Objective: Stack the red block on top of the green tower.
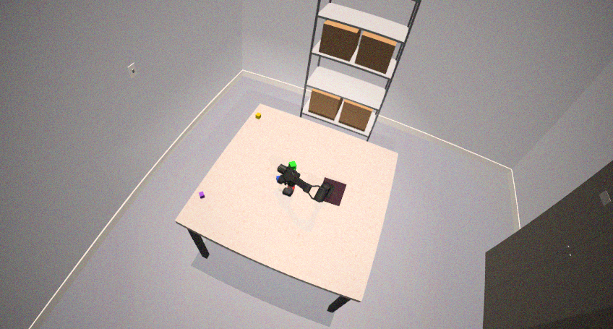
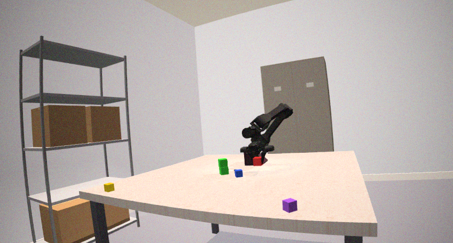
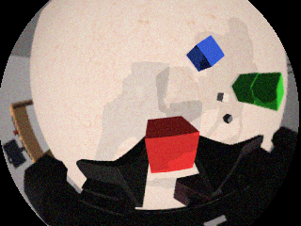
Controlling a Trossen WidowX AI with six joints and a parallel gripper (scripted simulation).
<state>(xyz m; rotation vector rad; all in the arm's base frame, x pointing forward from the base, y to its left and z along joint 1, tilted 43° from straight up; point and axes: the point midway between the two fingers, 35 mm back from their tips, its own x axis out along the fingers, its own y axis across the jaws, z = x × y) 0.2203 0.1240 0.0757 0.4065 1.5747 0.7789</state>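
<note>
Surface (image 2: 318, 183): a pale square top; the arm works near its middle, well apart from every edge.
Open room: the wide stretch toward the near edge holds only a purple block (image 2: 289, 205); a yellow block (image 2: 109, 187) sits by the near left corner.
Green tower (image 2: 223, 166): two blocks, upright, left of the arm.
Blue block (image 2: 238, 173): just beside the tower, between it and the gripper, apart from both.
Gripper (image 3: 171, 172): pointing down at the surface, its fingers clamped on either side of the red block.
Red block (image 2: 257, 160): held between the fingers, low at the surface, right of the blue block; whether it touches the surface I cannot tell.
</note>
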